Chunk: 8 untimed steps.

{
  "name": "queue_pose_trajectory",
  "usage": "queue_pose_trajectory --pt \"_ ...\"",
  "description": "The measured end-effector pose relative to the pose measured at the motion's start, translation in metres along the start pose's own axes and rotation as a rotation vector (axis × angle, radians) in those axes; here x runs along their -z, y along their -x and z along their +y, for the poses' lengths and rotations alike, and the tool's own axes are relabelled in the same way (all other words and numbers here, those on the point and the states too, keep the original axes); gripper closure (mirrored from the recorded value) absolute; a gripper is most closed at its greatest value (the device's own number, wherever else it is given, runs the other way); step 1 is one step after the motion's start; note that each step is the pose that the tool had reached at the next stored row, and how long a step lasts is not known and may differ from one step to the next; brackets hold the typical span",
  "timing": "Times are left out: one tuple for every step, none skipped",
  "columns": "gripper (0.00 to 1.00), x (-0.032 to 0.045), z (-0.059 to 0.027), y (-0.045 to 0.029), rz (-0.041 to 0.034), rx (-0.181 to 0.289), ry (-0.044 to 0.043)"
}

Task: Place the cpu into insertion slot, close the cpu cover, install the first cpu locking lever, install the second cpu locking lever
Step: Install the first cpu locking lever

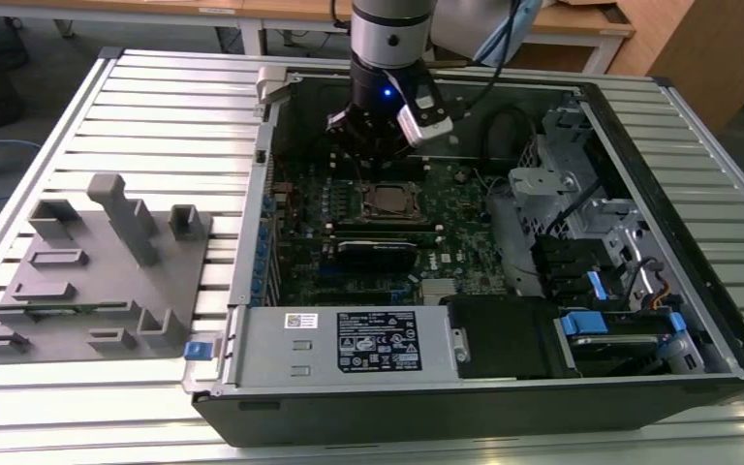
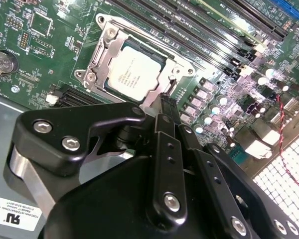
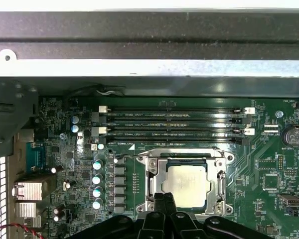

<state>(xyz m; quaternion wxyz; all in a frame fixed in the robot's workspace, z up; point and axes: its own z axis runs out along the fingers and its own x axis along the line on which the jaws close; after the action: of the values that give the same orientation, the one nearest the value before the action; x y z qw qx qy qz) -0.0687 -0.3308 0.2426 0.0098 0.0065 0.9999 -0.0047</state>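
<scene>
second wrist view puts the black claw with its two tips drawn together and nothing visible between them, right at the edge of the insertion slot, though whether it touches the metal i cannot tell. the cpu lies flat in that slot, silvery top up, and the cpu cover looks folded down around it. around them spreads the green motherboard inside an open computer case, which lies on a slatted metal bench beside a grey holder block.
</scene>
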Motion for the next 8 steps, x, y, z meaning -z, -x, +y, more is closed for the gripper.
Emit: queue_pose_trajectory --pt "0.89 0.0 0.0 -0.0002 0.0 0.0 0.0" --pt "0.89 0.0 0.0 -0.0003 -0.0001 0.0 0.0001" --pt "0.89 0.0 0.0 -0.0008 0.0 0.0 0.0" --pt "0.89 0.0 0.0 -0.0012 0.0 0.0 0.0" --pt "0.89 0.0 0.0 -0.0012 0.0 0.0 0.0001" --pt "0.89 0.0 0.0 -0.0012 0.0 0.0 0.0001" --pt "0.89 0.0 0.0 -0.0012 0.0004 0.0 0.0002" --pt "0.89 -0.0001 0.0 -0.0013 0.0008 0.0 0.0004"
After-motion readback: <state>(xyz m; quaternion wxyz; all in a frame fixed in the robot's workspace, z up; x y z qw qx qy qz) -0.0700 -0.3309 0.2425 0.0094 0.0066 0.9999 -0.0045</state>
